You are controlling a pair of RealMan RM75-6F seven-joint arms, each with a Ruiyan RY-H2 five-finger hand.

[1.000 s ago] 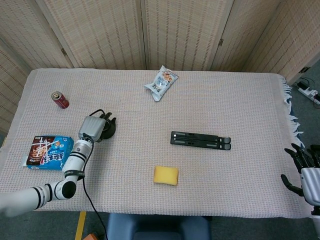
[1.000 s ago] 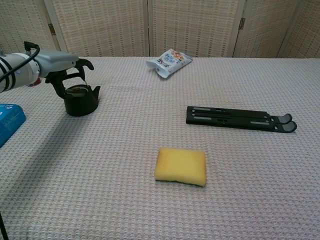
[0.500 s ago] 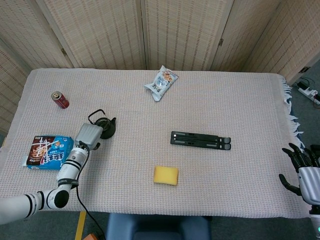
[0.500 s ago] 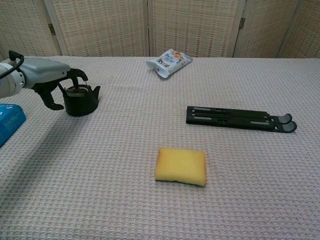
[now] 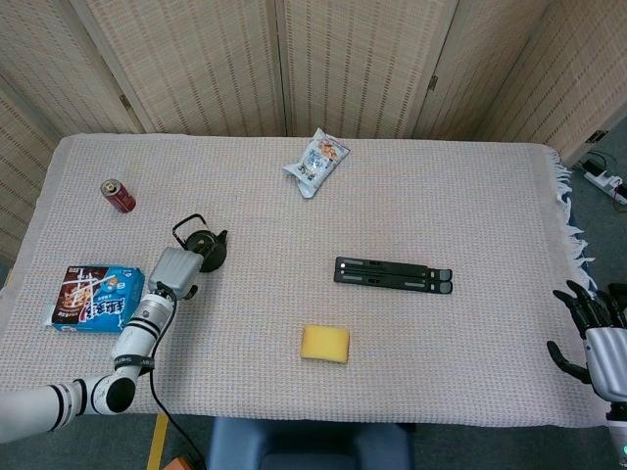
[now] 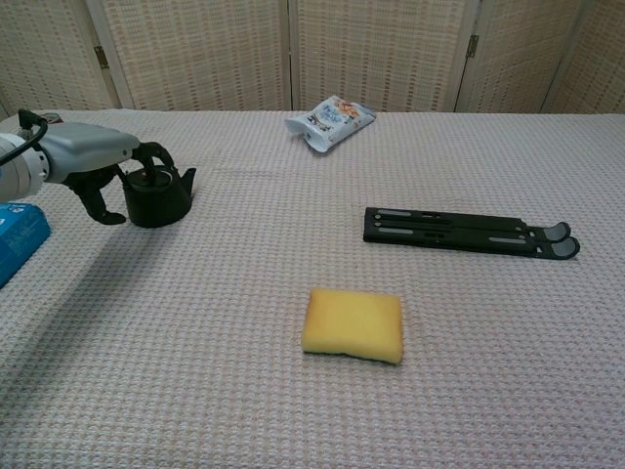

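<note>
Left hand (image 6: 103,171) withdrew over woven tablecloth (image 5: 470,196), by screens (image 5: 343,59)

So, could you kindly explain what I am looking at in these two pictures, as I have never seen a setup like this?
This is a robot with two arms, each ending in a hand with fingers, working at a cloth-covered table. One picture looks down from its head, the other looks forward from its chest. The left hand is beside a small black teapot, its dark fingers curled at the pot's top; whether they grip it is unclear. The right hand hangs off the table's edge, fingers apart, holding nothing. Also on the table: a yellow sponge, a folded black stand, a snack bag, a red can and a blue biscuit box.
</note>
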